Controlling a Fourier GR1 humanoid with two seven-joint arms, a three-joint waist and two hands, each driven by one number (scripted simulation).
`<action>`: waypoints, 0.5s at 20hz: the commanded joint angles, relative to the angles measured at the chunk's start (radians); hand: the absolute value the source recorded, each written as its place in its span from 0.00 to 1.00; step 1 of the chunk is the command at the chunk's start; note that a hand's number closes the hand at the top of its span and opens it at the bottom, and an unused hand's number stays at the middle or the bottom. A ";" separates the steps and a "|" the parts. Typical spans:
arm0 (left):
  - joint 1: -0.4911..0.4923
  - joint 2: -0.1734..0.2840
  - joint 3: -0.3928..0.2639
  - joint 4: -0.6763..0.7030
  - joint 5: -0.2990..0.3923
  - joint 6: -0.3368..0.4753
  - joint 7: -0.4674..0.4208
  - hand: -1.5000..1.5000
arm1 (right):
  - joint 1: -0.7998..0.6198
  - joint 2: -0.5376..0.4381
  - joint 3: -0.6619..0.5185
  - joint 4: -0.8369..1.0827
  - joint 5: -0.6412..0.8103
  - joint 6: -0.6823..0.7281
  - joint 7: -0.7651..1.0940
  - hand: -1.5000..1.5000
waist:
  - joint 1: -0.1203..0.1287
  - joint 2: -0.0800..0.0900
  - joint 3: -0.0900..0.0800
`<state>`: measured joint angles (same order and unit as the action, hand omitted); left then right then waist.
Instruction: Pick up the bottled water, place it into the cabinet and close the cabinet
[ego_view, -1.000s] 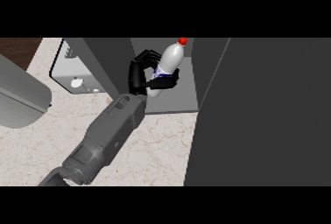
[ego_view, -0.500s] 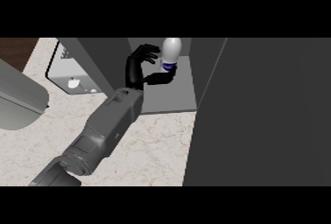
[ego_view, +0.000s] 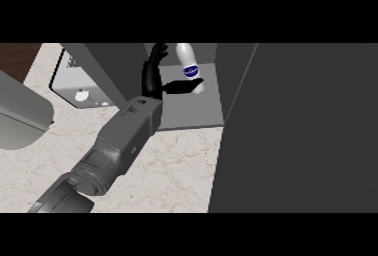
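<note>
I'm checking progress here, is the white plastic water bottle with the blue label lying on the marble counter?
No, the white plastic water bottle with the blue label is tilted inside the open grey cabinet, beside the black robot hand.

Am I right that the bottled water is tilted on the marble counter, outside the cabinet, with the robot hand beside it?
Not quite: the head view shows the bottled water tilted inside the cabinet, on its grey shelf, not on the marble counter. The robot hand is indeed beside it, fingers straight and thumb towards the bottle.
</note>
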<state>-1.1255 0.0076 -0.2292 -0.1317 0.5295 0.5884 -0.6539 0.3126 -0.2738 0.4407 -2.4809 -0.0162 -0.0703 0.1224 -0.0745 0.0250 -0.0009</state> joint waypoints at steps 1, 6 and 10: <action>-0.016 0.013 0.025 0.022 0.007 -0.050 0.000 0.00 | 0.034 -0.006 -0.005 -0.079 -0.037 0.001 0.037 0.00 | 0.000 -0.001 0.000; -0.043 0.023 0.035 0.030 0.003 -0.065 -0.025 0.00 | 0.032 -0.004 -0.024 -0.059 -0.066 0.030 0.001 0.00 | -0.010 0.004 0.000; -0.055 0.014 0.019 0.036 -0.017 -0.102 -0.017 0.00 | 0.011 0.032 0.015 -0.023 -0.021 0.010 0.008 0.00 | -0.001 0.003 0.000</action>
<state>-1.1578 0.0107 -0.2099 -0.1055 0.5233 0.5332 -0.6726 0.3283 -0.2624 0.4382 -2.4776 -0.0230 -0.0480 0.1070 -0.0796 0.0255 -0.0008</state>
